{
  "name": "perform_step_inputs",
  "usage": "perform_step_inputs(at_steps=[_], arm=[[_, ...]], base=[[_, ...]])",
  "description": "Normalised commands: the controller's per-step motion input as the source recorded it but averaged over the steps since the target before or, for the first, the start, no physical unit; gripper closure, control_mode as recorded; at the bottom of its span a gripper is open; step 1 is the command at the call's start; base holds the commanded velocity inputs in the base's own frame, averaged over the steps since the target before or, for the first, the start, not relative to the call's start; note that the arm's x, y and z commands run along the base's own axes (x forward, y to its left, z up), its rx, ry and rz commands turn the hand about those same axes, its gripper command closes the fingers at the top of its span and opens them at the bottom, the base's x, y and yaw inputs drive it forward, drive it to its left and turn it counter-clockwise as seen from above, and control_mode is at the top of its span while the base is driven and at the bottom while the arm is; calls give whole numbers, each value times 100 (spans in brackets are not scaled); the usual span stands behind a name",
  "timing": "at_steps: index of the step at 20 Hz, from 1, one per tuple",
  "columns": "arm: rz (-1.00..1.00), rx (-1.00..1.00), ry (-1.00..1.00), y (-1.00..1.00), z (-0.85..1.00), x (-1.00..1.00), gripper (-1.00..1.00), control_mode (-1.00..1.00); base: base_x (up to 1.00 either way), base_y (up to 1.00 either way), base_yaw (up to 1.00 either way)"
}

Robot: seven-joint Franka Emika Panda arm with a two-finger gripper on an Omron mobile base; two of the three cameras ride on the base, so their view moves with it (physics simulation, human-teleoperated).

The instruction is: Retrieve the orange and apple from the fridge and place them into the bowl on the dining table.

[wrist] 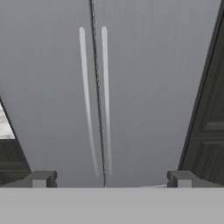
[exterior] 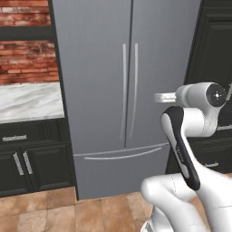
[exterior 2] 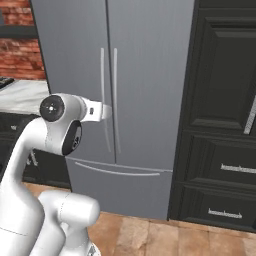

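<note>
1. The fridge (wrist: 144,87) is seen straight ahead of the gripper (wrist: 109,179), both doors shut.
2. The jaws are spread wide and nothing is held between them.
3. The two handles (wrist: 94,100) are framed between the fingertips (wrist: 41,178), apart from them and not touched.
4. The door seam is lined up near the midpoint of the jaws.
5. Black cabinets (exterior 2: 220,125) are seen just beside the fridge, and a marble counter (exterior: 29,102) on its other side.
</note>
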Motion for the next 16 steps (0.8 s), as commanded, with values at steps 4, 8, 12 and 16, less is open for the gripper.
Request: perform_step_inputs(at_steps=[4,8,12,16], arm=[[0,0,2,0,8,67,-100,-100],[2,0,10,-4,3,68,-100,-100],[5,0,3,0,0,69,-100,-100],[4,0,3,0,0,71,-100,-100]], base=[[0,0,0],[0,0,0],[0,0,0],[0,0,0]])
